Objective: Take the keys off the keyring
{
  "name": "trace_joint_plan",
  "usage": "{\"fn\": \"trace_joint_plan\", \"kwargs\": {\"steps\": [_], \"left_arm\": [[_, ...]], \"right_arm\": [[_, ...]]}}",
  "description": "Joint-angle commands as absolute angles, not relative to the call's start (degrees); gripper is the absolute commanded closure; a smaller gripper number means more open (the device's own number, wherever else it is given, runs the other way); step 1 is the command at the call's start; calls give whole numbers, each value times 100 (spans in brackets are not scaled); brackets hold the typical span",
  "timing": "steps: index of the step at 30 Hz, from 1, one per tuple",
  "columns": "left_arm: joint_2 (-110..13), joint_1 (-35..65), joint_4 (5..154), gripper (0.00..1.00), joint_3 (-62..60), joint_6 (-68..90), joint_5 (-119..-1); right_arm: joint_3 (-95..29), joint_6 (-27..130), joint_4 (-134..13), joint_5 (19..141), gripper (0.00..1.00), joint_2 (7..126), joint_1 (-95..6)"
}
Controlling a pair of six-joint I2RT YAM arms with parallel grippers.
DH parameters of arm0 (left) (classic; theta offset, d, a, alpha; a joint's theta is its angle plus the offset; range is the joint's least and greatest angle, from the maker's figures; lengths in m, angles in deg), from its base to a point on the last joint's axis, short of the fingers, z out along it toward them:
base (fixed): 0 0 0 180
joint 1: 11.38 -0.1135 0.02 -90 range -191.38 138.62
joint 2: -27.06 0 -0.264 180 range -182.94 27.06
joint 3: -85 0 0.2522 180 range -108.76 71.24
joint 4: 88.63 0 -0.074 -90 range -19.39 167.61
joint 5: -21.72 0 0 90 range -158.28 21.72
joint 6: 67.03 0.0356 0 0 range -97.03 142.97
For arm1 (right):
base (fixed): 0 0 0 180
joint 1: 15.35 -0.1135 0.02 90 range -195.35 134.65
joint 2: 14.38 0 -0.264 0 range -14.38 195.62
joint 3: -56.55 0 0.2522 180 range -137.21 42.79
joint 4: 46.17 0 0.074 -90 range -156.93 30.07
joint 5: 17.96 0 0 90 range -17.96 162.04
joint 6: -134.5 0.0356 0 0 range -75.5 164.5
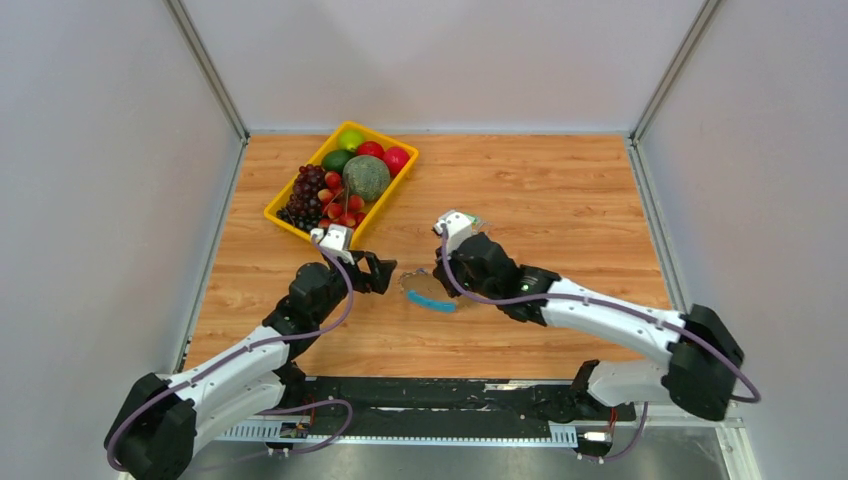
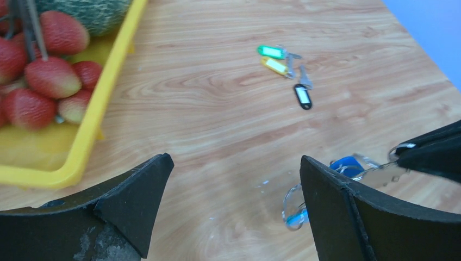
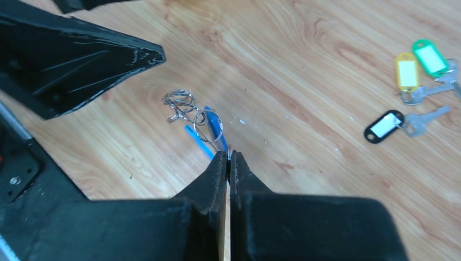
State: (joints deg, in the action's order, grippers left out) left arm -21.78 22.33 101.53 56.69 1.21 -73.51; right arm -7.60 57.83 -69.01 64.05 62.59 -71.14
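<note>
The right gripper [image 3: 229,159] has its two fingers pressed together, and at the tips they pinch a thin wire of the keyring [image 3: 194,111]. In the right wrist view the keyring is held in the air just above these tips, at the centre left of the frame. A blue tag [image 3: 209,133] lies among its small silver loops; it seems to hang on them, but I cannot tell for sure. The left gripper [image 2: 235,182] is spread wide, holds nothing and stands just beside the keyring. Three keys [image 3: 414,97] lie loose on the table at the right edge of the right wrist view, well apart from the keyring. They carry a green tag [image 3: 429,57], a yellow tag [image 3: 407,72] and a black tag [image 3: 385,126]. A yellow tray [image 2: 89,125] with strawberries [image 2: 51,76] fills the upper left of the left wrist view.
</note>
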Motion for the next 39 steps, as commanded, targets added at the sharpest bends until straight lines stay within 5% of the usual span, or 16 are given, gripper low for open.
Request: {"fn": "trace_joint_plan", "kwargs": {"steps": [1, 9, 16, 20, 27, 39], "left_arm": [[-2284, 2210, 10842, 1, 5729, 228, -6482], [-2458, 2211, 11500, 0, 5781, 147, -5316], [-2977, 2242, 13088, 0, 6054, 492, -3788], [-3007, 2346, 13934, 0, 6486, 659, -3938], [-3411, 2854, 14686, 0, 6567, 1071, -3552], [-3559, 3551, 14498, 0, 6445, 1992, -3128]], "right_arm": [[-180, 5589, -6573, 6680, 100, 5016, -7133], [633, 5737, -6648, 6215, 100, 3300, -7118], [629, 5472, -7209, 7306, 100, 1824, -7116], [543, 5359, -7487, 7490, 100, 1342, -7112], [350, 5215, -7500, 8726, 100, 1570, -7116], [56, 5216, -7425, 8553, 100, 2267, -7112]]}}
